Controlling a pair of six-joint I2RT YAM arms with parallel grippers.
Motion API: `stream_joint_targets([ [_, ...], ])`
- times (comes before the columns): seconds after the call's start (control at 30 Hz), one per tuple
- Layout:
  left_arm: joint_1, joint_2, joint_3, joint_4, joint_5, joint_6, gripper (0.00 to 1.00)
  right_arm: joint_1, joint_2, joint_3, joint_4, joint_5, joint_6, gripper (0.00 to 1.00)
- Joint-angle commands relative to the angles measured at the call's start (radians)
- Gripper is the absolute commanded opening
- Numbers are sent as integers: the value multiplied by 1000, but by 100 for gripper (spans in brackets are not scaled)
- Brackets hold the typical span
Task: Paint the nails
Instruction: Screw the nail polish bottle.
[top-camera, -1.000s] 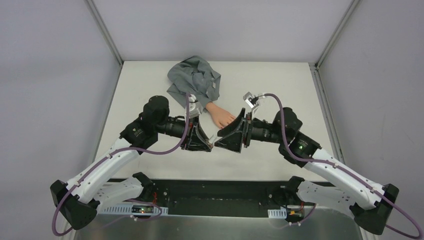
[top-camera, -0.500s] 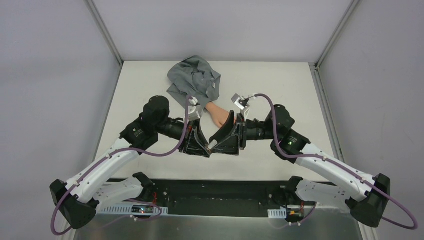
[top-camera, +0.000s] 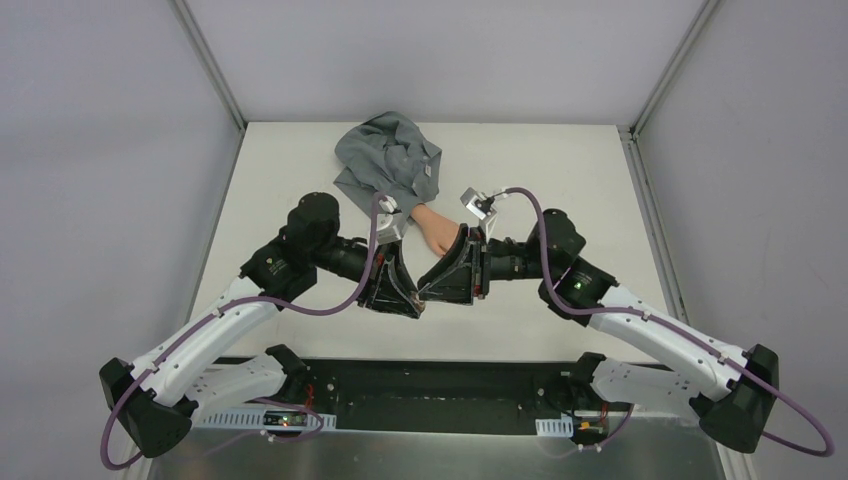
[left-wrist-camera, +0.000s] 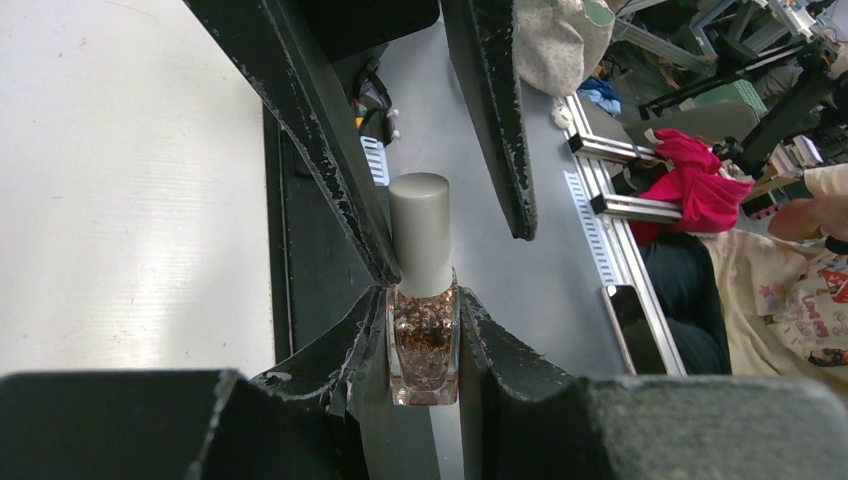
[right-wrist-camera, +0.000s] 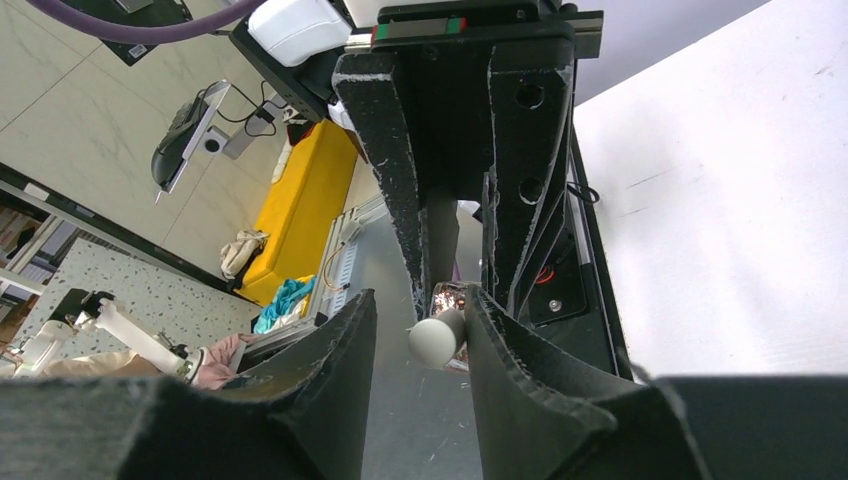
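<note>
Nails hide under your claws at the hand's (top-camera: 436, 228) end; left claw (left-wrist-camera: 423, 298) clenches the bottle (left-wrist-camera: 424, 350), right claw (right-wrist-camera: 422, 300) gapes astride its cap (right-wrist-camera: 436, 341).

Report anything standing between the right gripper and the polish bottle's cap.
Nothing visible: the cap sits between the fingers of the right gripper, not yet closed on it; the left gripper clamps the bottle.

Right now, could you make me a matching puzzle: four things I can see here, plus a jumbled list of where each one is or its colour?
Things:
1 polish bottle
2 bottle cap
3 sleeve
4 fake hand

Descriptions:
A peach-coloured
B between the open fingers of the right pincer
C crumpled and grey
D clamped in the left pincer

Pairs: 1-D, 2-B, 3-C, 4-A
</note>
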Motion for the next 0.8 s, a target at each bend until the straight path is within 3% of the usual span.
stream_joint_targets([
  [0.0, -6, -12, 37, 43, -8, 2, 0, 19, 0, -7, 23, -17, -11, 39],
  [0.47, -6, -16, 35, 44, -29, 3, 0, 37, 4, -9, -49, 39, -51, 30],
  [0.6, -6, -23, 32, 44, -45, 6, 0, 45, 9, -9, -67, 59, -57, 18],
  [0.7, -6, -33, 28, 45, -74, 12, 0, 52, 8, -11, -82, 91, -55, 2],
  [0.77, -6, -45, 22, 44, -108, 19, 0, 56, 9, -11, -105, 130, -46, 0],
])
